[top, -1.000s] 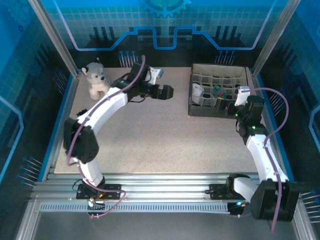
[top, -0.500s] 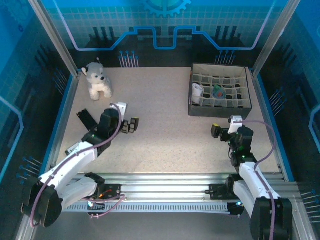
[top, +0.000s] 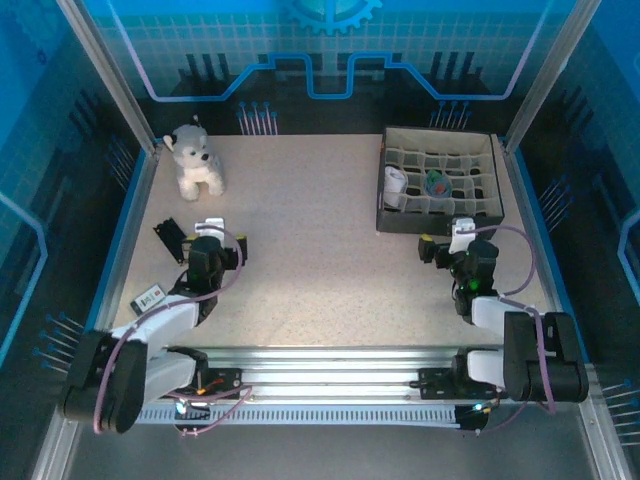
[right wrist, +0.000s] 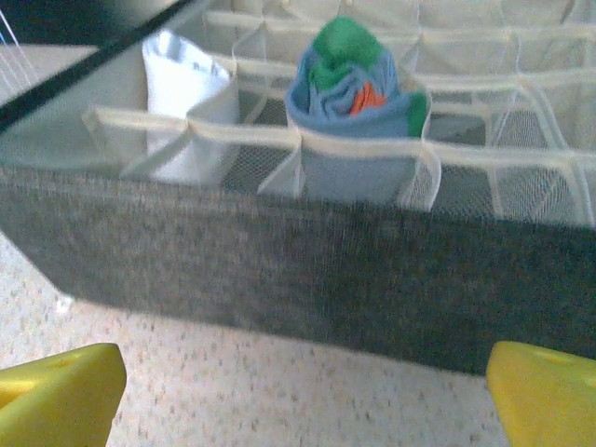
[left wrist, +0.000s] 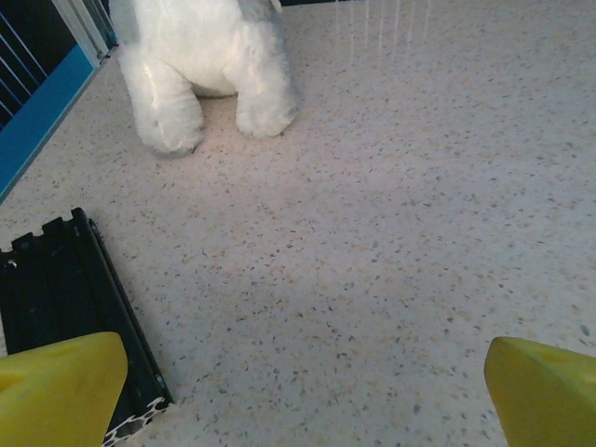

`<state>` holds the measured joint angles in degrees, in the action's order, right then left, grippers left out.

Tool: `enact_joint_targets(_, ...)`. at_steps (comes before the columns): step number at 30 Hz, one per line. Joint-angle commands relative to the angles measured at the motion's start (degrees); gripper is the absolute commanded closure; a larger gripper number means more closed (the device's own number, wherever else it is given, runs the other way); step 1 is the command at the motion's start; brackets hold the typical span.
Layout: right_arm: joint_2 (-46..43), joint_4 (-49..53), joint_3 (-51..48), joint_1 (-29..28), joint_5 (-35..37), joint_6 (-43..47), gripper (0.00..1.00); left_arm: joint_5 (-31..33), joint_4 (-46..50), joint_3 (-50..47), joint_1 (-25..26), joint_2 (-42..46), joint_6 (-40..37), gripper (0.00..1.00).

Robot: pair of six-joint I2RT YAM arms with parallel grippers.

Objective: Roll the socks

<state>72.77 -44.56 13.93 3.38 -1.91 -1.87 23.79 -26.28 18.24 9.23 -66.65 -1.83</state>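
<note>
The white rolled fabric sock (right wrist: 182, 88) and the teal-green rolled sock with blue bands and an orange cuff (right wrist: 354, 84) both stand upright in separate mesh cells of the grey fabric divider box (top: 440, 222), just behind its near wall, with the teal-green one to the right of the white. The box sits at the far right of the speckled table (top: 330, 290). The right gripper (right wrist: 298, 396) faces that wall, jaws spread wide and empty. The left gripper (left wrist: 298, 391) is likewise spread and empty, low over bare table, pointing toward the white-grey plush dog (left wrist: 200, 65). A black ribbed rail piece (left wrist: 65, 279) lies just beside its left fingertip.
</note>
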Motion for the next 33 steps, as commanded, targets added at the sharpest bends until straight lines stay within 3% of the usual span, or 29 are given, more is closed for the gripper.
enact_joint_targets(1,3.7,-10.9,0.5,-0.8,-0.3,-2.6,0.00,-3.8,-10.7,0.2,-2.8,-4.4,-1.1,0.00)
enact_joint_targets(7,17.3,-29.3,-1.8,-1.1,-1.5,-2.9,0.00,-9.0,-20.0,1.1,-5.4,-10.5,-0.2,0.01)
enact_joint_targets(9,15.6,-24.8,-0.9,-1.3,-1.3,-2.4,0.00,-11.1,-18.4,2.7,-5.8,-12.1,0.6,0.00)
enact_joint_targets(14,15.4,-14.8,4.6,-2.1,-2.3,-1.2,0.00,-12.7,-34.1,0.7,-5.9,-23.2,-0.4,0.00)
enact_joint_targets(20,15.2,-12.3,5.7,-3.9,1.0,0.2,0.00,-14.9,-26.6,3.7,-7.7,-22.2,1.9,0.00)
enact_joint_targets(25,15.5,-6.9,8.7,-6.8,6.9,1.8,0.00,-15.9,-26.6,3.6,-8.3,-22.2,2.1,0.00)
enact_joint_targets(33,15.4,-6.3,8.9,-7.2,7.3,2.2,0.00,-16.4,-26.5,3.7,-8.3,-22.2,1.9,0.01)
